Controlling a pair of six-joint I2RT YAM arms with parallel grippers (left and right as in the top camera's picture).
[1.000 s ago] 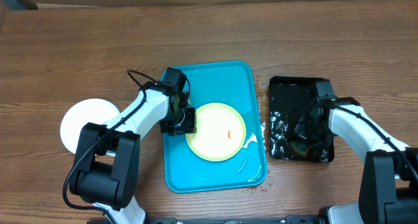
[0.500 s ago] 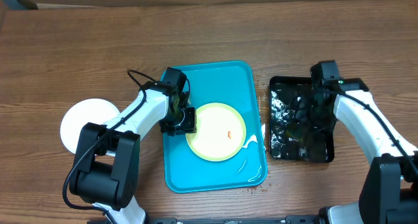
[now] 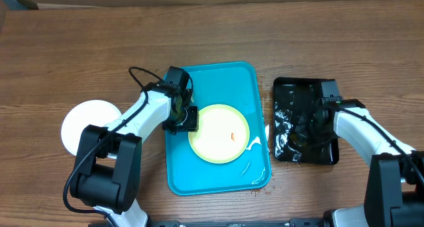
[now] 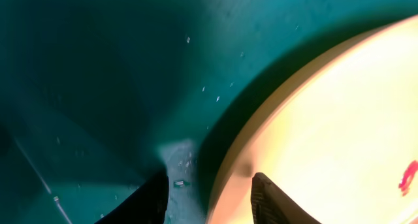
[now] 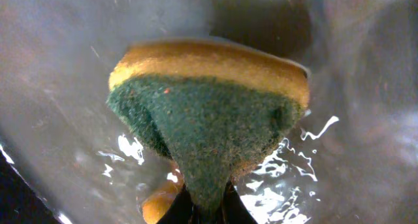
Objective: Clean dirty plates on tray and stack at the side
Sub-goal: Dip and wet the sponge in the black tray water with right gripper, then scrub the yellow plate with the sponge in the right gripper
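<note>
A large turquoise-blue rectangular plastic tray [image 3: 218, 81] lies flat on the worktop [image 3: 79, 48]. It holds 1 pale yellow-green round plate [image 3: 222, 137] with a small orange smear [image 3: 232, 136]. 1 white round plate [image 3: 83, 121] lies well to its left.

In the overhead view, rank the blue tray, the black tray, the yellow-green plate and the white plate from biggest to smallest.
1. blue tray
2. black tray
3. yellow-green plate and white plate: they look about alike, and the left arm covers part of the white one, so no ranking between them.
</note>
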